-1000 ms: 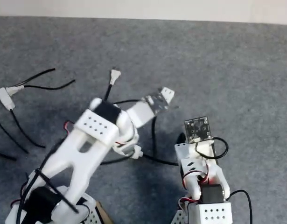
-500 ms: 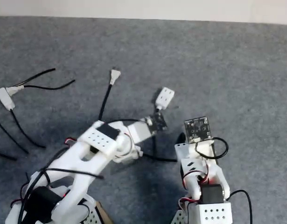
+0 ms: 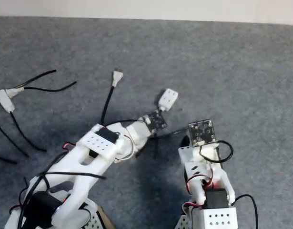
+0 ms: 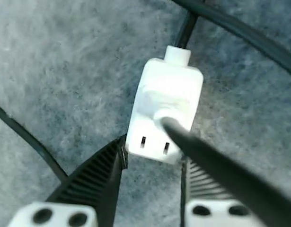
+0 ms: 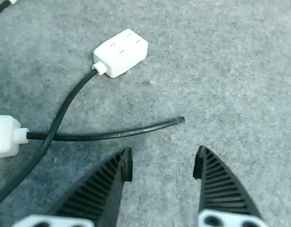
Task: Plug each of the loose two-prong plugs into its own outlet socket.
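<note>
The left hand (image 4: 152,152) is closed, ribbed black fingers (image 4: 105,170) gripping the slotted end of a white socket (image 4: 166,101). I'd say it's pinching those smooth, boxy sides. The socket lies flat on the fuzzy grey bench (image 3: 232,62), mid-scene between the arms. The right hand (image 5: 164,153) gapes empty, parked near. A loose plug (image 3: 117,76), small, white and black-corded, waits far-left.

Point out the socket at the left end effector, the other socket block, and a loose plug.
Two-slot socket (image 4: 166,94): left wrist view, middle of its upper face.
Other socket block (image 5: 120,51): right wrist view, middle of its slotted face.
Loose plug (image 3: 117,76): high view, its white body.
</note>
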Motion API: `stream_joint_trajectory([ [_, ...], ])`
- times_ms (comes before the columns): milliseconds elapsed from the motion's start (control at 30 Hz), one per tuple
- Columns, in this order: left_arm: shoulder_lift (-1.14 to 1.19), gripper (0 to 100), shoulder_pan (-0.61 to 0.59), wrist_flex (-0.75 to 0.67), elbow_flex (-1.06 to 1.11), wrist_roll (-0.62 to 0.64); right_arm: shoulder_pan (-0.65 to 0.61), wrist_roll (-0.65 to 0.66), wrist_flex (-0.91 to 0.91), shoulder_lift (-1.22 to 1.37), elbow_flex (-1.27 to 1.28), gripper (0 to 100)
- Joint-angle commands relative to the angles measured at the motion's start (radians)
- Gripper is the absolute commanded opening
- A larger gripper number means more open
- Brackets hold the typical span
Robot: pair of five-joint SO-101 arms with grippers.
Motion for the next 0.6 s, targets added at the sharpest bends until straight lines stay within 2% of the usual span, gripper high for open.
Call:
stream_joint_trajectory([
  [0, -0.007, 1, -0.041, -0.02, -0.013, 0.058, -0.013, 0.014, -0.013, -0.024, 0.088, 20.7],
  [100, -0.012, 8, -0.061, -0.025, -0.016, 0.112, -0.013, 0.014, -0.013, -0.024, 0.088, 20.7],
  [267, -0.005, 24, -0.048, -0.025, -0.058, 0.114, -0.015, 0.014, -0.013, -0.024, 0.088, 20.7],
  [567, -0.002, 26, 0.012, -0.026, -0.088, 0.117, -0.015, 0.014, -0.013, -0.024, 0.088, 20.7],
])
